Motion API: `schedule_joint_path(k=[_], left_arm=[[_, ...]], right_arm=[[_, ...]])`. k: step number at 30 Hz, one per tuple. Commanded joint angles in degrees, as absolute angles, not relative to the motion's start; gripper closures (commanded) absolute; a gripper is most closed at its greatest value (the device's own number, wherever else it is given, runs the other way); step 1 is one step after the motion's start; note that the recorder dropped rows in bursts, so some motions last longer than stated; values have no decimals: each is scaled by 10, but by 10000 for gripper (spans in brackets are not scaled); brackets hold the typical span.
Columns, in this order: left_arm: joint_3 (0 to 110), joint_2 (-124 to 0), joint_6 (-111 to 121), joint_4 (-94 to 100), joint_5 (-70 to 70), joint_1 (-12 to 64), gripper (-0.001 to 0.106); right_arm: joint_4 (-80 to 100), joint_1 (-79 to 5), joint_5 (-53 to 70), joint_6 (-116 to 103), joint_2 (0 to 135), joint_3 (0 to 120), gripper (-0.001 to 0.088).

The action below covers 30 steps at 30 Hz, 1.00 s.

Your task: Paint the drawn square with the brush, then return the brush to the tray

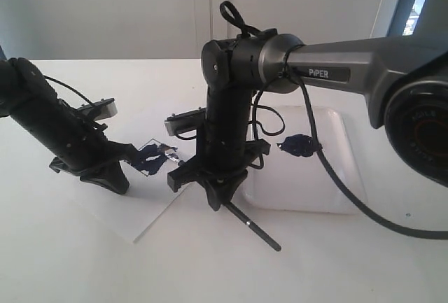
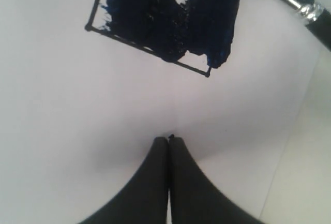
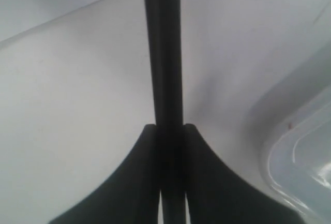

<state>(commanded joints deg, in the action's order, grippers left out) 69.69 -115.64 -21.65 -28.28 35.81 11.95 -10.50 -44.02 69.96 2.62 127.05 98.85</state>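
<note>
We see the square (image 1: 155,157) drawn on the paper (image 1: 140,215), left of the middle of the table (image 1: 70,261). In the left wrist view the square (image 2: 170,27) is largely filled with dark blue paint. A white gap remains inside it, and some strokes run over the outline.

The brush (image 1: 255,229) slants across the paper's near edge, its handle end pointing toward us past the sheet. The right gripper (image 1: 222,201) points down and is clenched on the handle, which runs straight between the fingers in the right wrist view (image 3: 163,53). That gripper and its arm hide the middle of the brush from the outside camera. We find the silver ferrule (image 2: 305,8) just beside the square, but we cannot make out the bristles.

The left gripper (image 1: 112,177) is down at the paper near the square. Its fingertips (image 2: 158,154) are pressed together with nothing between them.

The tray (image 1: 329,184) sits to the right of the paper, partly behind the right arm and its cable. It holds a dark blue paint blob (image 1: 299,145) near its middle. One rounded corner of the tray (image 3: 305,167) shows just beside the right gripper (image 3: 170,131).

The right arm's link carries the word "PIPER" (image 1: 329,73).
</note>
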Motion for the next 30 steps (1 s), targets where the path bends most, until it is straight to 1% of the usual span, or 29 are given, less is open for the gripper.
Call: schedule_joint_path(k=[8,22,30], left_arm=[[697,-1156,-217,-283,358,120,1053],[697,-1156,-217,-283,357,120,1053],[697,-1156,-217,-283,357,120,1053]], right_arm=[[-185,-440,700,57,1271,989,868],[-183,-473,700,71,1269,987,868],[-166,-474,700,71,1269,987,868]])
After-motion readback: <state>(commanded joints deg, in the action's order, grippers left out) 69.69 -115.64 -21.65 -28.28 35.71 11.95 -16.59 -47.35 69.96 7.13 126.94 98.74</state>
